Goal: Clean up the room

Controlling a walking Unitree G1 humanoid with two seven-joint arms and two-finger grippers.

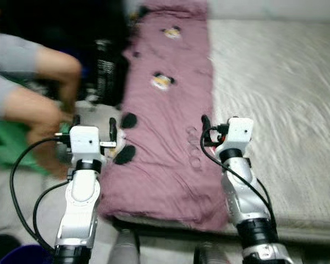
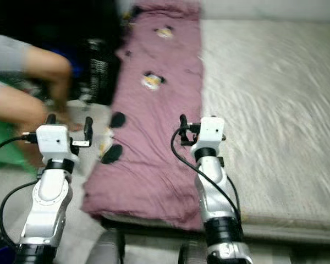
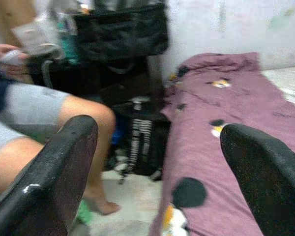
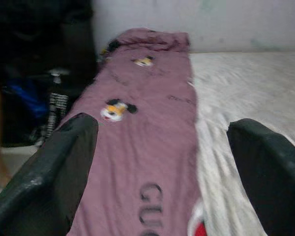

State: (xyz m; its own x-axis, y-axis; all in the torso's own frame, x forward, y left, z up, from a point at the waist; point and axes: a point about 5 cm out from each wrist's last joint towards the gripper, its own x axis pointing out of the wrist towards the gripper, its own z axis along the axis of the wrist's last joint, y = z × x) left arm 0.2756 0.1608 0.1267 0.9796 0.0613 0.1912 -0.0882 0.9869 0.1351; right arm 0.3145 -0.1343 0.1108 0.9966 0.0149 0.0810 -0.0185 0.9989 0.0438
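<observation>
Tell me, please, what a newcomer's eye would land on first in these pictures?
Probably the mauve blanket with cartoon prints, laid lengthwise along the left side of the pale mattress. Both grippers are raised, open and empty: the right gripper over the blanket, the left gripper by its left edge. A person's bare legs sit at far left.

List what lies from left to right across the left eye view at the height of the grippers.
A person's bare leg → left gripper, open → mauve cartoon-print blanket → right gripper, open → bare off-white quilted mattress.
</observation>
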